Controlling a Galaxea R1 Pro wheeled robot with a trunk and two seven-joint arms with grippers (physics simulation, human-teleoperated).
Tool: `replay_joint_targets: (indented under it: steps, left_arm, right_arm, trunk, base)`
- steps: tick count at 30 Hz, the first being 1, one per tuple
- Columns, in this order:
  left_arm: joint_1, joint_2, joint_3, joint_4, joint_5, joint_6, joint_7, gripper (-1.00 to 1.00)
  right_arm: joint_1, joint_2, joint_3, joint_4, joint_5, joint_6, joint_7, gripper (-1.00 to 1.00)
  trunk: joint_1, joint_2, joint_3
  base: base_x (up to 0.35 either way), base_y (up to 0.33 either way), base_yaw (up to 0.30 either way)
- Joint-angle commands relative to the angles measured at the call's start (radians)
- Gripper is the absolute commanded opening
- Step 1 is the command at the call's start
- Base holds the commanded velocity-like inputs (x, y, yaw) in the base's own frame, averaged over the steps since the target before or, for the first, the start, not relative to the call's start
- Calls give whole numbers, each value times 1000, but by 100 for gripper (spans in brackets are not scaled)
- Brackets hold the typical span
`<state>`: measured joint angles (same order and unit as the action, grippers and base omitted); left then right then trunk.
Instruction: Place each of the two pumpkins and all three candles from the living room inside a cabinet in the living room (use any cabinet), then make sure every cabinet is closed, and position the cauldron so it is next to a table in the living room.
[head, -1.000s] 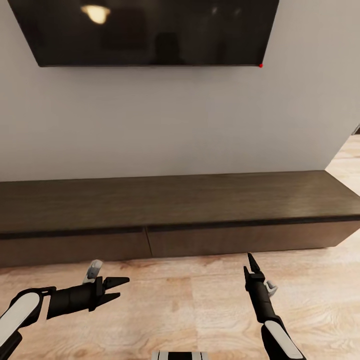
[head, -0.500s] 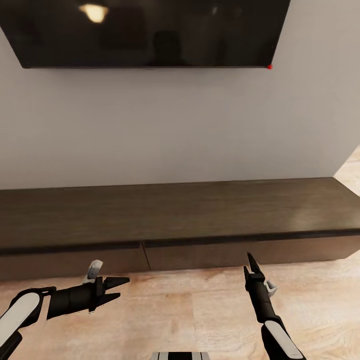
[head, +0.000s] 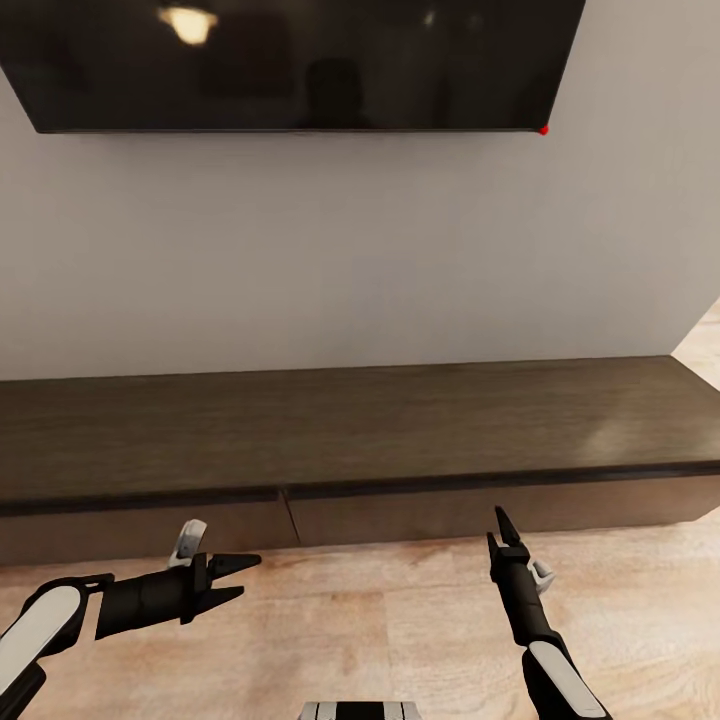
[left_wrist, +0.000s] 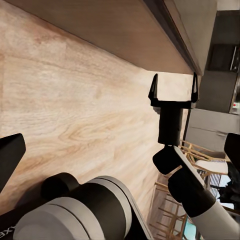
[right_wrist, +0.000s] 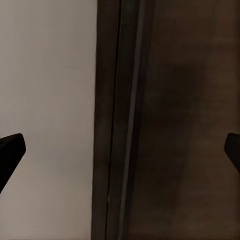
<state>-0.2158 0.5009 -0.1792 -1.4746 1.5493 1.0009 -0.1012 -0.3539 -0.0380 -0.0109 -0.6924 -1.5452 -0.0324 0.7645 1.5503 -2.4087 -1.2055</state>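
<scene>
**Inspector A:** Status of the cabinet (head: 360, 440)?

**Inspector B:** It runs across the middle of the head view, flat against the wall, beneath the television (head: 300, 60) at the top of the frame. Two drawer fronts are visible, left (head: 140, 520) and right (head: 480, 508), meeting at a seam just left of centre. Both sit flush. Nothing rests on the visible top.

**Inspector A:** Contents?

**Inspector B:** Cannot be determined. With both fronts shut, the interiors are hidden, so whether any pumpkin or candle is inside is unknown. My judgement: if loading is still outstanding, a drawer must be opened first; if it is complete, the closed fronts here satisfy that clause for this part of the unit. The cauldron's placement cannot be verified from this position.

**Inspector A:** Grippers?

**Inspector B:** The left gripper (head: 238, 576) is at lower left of the head view, over the wooden floor (head: 400, 620), fingers spread and holding nothing. The right gripper (head: 497, 530) stands at lower right, pointing at the right drawer front. The left wrist view shows the right gripper's prongs (left_wrist: 173, 89) parted and empty, just short of the cabinet.

**Inspector A:** Contact?

**Inspector B:** None evident; both stand apart from the cabinet.
</scene>
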Motion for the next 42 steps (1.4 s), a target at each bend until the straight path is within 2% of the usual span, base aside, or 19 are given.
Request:
replay_joint_targets:
  steps: [1, 5, 42]
  left_arm:
    - [-1, 1, -1, 0, -9, 1, -11, 100]
    - [-1, 1, -2, 0, -8, 1, -11, 100]
    - [-1, 1, -2, 0, -7, 1, -10, 100]
  right_arm:
    - [0, 0, 2, 1, -6, -3, 3, 100]
    - [0, 0, 2, 1, -6, -3, 3, 100]
    - [0, 0, 2, 1, -6, -4, 4, 100]
  trunk:
    - [0, 0, -1]
    - [11, -21, -10]
    - [11, -21, -10]
  base:
    - [0, 0, 0]
    - [0, 0, 0]
    - [44, 2, 0]
